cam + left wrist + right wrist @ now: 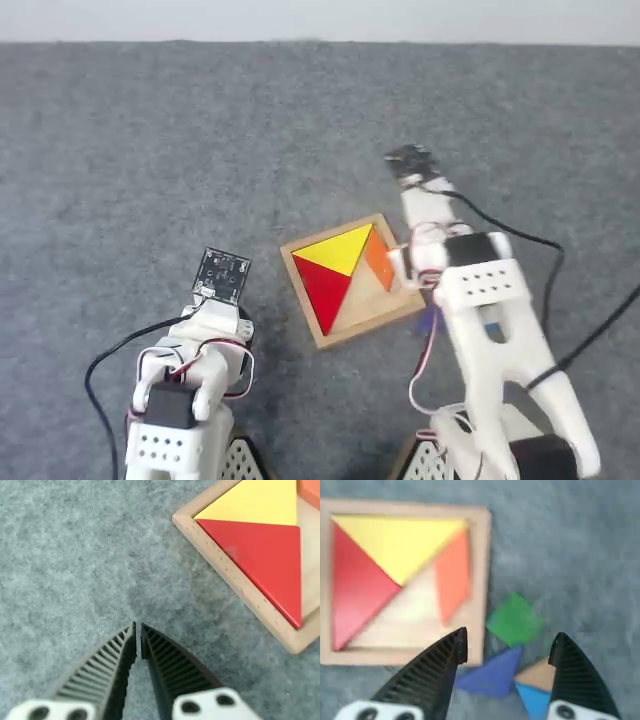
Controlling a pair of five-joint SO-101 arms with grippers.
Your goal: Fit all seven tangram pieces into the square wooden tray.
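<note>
The square wooden tray (326, 336) lies mid-table, holding a yellow triangle (337, 251), a red triangle (325, 286) and an orange piece (379, 259). My right gripper (510, 639) hangs open above the loose pieces beside the tray's rim (479, 580): a green square (515, 619), a blue triangle (492, 672), a tan piece (537, 675) and a light blue piece (532, 697). Nothing is between its fingers. My left gripper (137, 626) is shut and empty over bare carpet, short of the tray's corner (182, 519). The right arm (480, 290) hides most loose pieces from above.
Grey carpet (150, 150) covers the table. The left arm (195, 370) sits at the near left, apart from the tray. Open carpet stretches behind and to the left of the tray. Black cables (520, 240) trail from both arms.
</note>
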